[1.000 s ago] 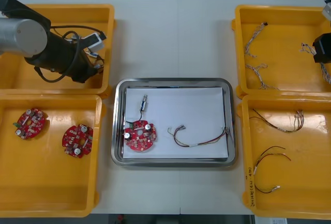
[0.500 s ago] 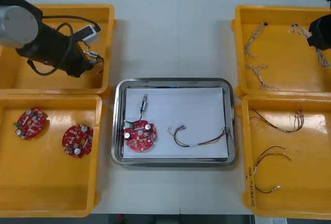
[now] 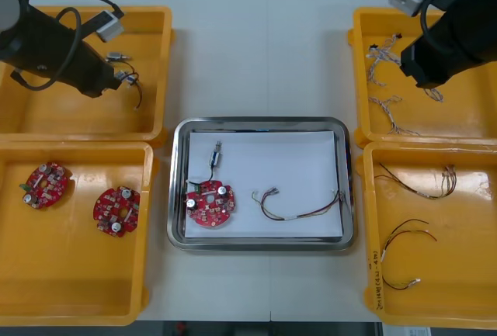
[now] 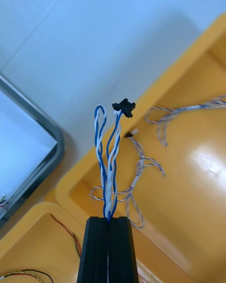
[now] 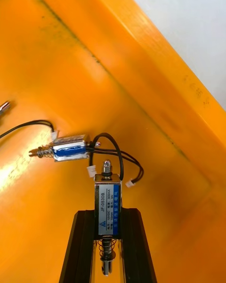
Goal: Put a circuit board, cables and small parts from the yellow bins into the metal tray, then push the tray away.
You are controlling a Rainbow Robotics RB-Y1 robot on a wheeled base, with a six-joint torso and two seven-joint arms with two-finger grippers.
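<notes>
In the last second both arms rose loaded: the left claw (image 5: 108, 217) clamped on a small metal part (image 5: 108, 195) over the yellow bin (image 3: 165, 72) far-left of the metal tray (image 3: 260, 122), the right claw (image 4: 108, 221) pinching a blue-and-white cable (image 4: 109, 160) far-right of it, both probably tray-bound next.

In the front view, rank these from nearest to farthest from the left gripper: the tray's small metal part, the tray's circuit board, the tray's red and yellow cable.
From the left gripper, over the far left yellow bin:
1. small metal part, left side of the metal tray
2. circuit board, tray's near left corner
3. red and yellow cable, tray's near right
</notes>
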